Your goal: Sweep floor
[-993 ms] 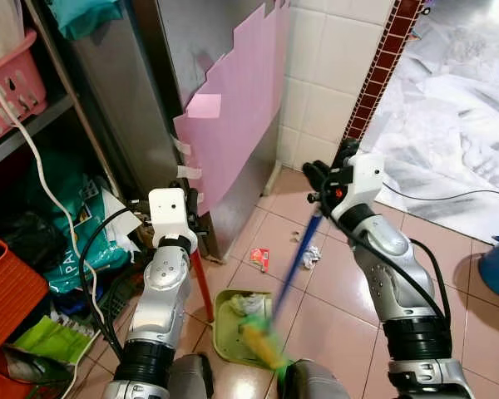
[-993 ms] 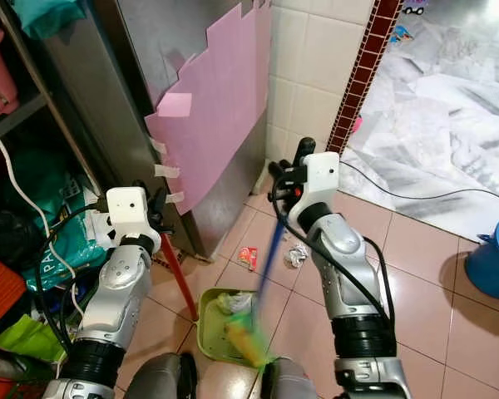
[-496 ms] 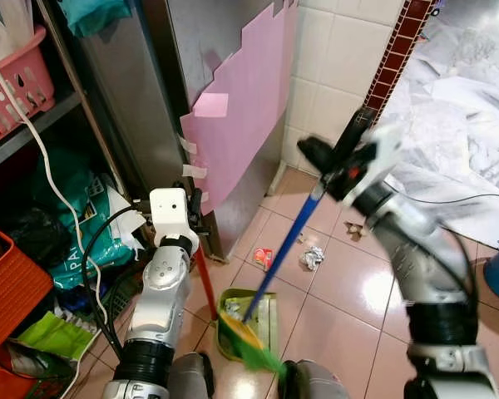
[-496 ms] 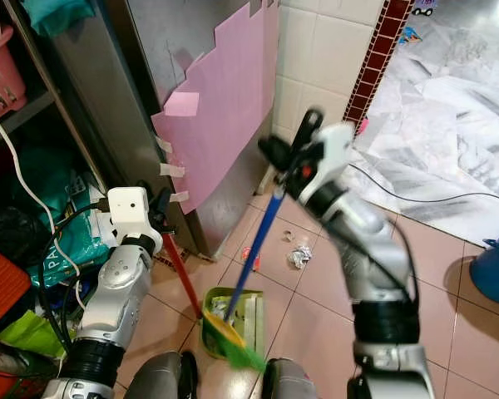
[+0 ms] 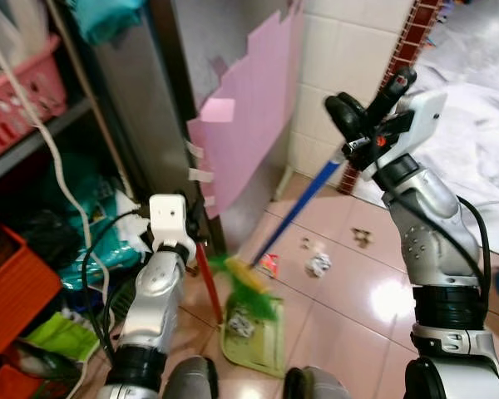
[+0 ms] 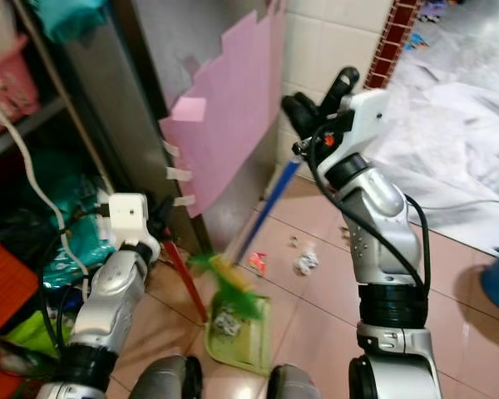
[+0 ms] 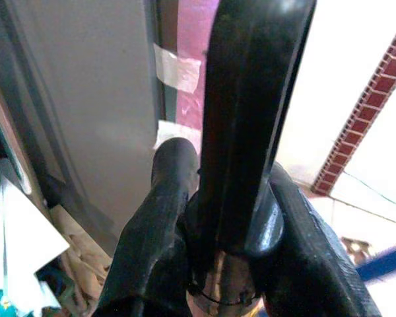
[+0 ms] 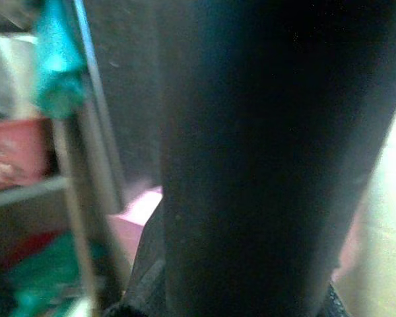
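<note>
1. Two big surfaces frame the scene: a steel fridge [image 5: 141,108] with a pink paper sheet [image 5: 249,125] taped on its side, and the pink tiled floor [image 5: 349,291] spreading out from its foot.
2. The right gripper [image 5: 362,116], raised beside the pink sheet, is clamped around the top of a broom [image 5: 303,208] with a blue handle; the handle slants down towards the fridge's base.
3. The left gripper [image 7: 218,218], close to the fridge's lower corner, is closed on the red handle [image 5: 208,283] of a green dustpan [image 5: 254,337].
4. The dustpan lies on the floor out from the fridge's corner, with crumpled litter in it; the broom's green bristles [image 5: 249,278] hang blurred just above its rear edge.
5. More scraps [image 5: 318,264] lie on the tiles farther from the fridge than the dustpan.
</note>
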Controlling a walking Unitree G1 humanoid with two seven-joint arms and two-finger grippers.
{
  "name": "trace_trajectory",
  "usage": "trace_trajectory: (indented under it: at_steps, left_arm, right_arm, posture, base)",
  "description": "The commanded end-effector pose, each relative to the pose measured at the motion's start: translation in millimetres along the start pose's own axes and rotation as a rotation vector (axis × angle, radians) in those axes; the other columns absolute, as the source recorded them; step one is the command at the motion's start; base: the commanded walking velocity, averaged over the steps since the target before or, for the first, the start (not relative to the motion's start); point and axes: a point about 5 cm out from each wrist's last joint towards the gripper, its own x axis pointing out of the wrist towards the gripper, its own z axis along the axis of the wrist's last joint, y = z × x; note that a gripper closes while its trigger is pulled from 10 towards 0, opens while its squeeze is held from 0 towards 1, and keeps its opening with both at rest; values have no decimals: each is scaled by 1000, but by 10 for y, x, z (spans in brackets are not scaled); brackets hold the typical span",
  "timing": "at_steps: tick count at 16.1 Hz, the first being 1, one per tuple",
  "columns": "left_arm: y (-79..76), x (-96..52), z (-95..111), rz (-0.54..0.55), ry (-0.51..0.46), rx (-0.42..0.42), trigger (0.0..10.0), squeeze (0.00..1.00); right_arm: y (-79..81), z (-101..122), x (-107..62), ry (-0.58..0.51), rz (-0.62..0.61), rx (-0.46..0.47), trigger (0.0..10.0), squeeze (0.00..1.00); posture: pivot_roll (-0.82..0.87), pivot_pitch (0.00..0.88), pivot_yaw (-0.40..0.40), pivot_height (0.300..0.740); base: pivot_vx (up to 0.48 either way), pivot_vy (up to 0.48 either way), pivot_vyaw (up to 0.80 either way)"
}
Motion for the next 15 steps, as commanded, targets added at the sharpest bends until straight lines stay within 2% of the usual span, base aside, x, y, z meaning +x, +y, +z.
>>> trace_trajectory:
  at_steps: [1,2,4,7,8,10,11,12,13,15]
  left_arm:
    - [-46,-36,-109,-52,63,0,10000,0]
    - [-74,-56,-144,-108,79,9,10000,0]
    - [-124,-87,-174,-208,89,36,10000,0]
    - [-154,-89,-113,-237,58,12,10000,0]
    - [-160,-86,-82,-231,43,26,10000,0]
    - [-162,-101,-25,-205,1,27,10000,0]
    - [-156,-107,5,-179,-21,38,10000,0]
    - [-146,-111,26,-162,-33,54,10000,0]
    - [-115,-116,81,-127,-69,66,10000,0]
    - [42,-143,115,-32,-96,64,10000,0]
  right_arm:
    - [-16,88,1,-42,-19,-71,10000,0]
    - [-60,33,-38,-20,-78,-96,10000,0]
    - [-76,-119,-130,38,-120,-164,10000,0]
    - [-115,-384,-287,117,-253,-249,10000,0]
    - [-119,-496,-345,160,-306,-280,10000,0]
    - [-40,-784,-510,227,-371,-253,10000,0]
    - [-2,-908,-582,276,-367,-231,10000,0]
    - [9,-973,-633,309,-399,-173,10000,0]
    - [35,-1019,-672,333,-442,-152,10000,0]
    - [195,-1009,-581,288,-361,-215,10000,0]
  posture:
    - [-53,11,50,740]
    - [-55,3,51,740]
    - [-61,0,52,740]
    - [-65,0,46,740]
    - [-64,0,45,740]
    - [-44,1,35,740]
    - [-43,1,28,740]
    - [-41,0,20,740]
    - [-32,0,22,740]
    - [-22,0,50,740]
  base:
    - [0,0,0]
    - [0,0,0]
    - [0,0,0]
    - [0,0,0]
    - [0,0,0]
    - [0,0,0]
    - [0,0,0]
    - [0,0,0]
    - [0,0,0]
    - [0,0,0]
